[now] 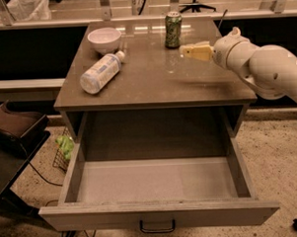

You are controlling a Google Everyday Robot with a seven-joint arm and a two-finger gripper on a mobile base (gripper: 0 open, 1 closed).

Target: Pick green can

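The green can stands upright at the back of the brown table top, right of centre. It has a mottled green and pale pattern and a silvery top. My gripper comes in from the right on a white arm. Its pale yellow fingers point left, just below and to the right of the can, a short way from it. The gripper holds nothing.
A white bowl sits at the back left of the table. A clear plastic bottle with a white label lies on its side in front of the bowl. A wide drawer stands pulled open below the top. A dark chair is at the left.
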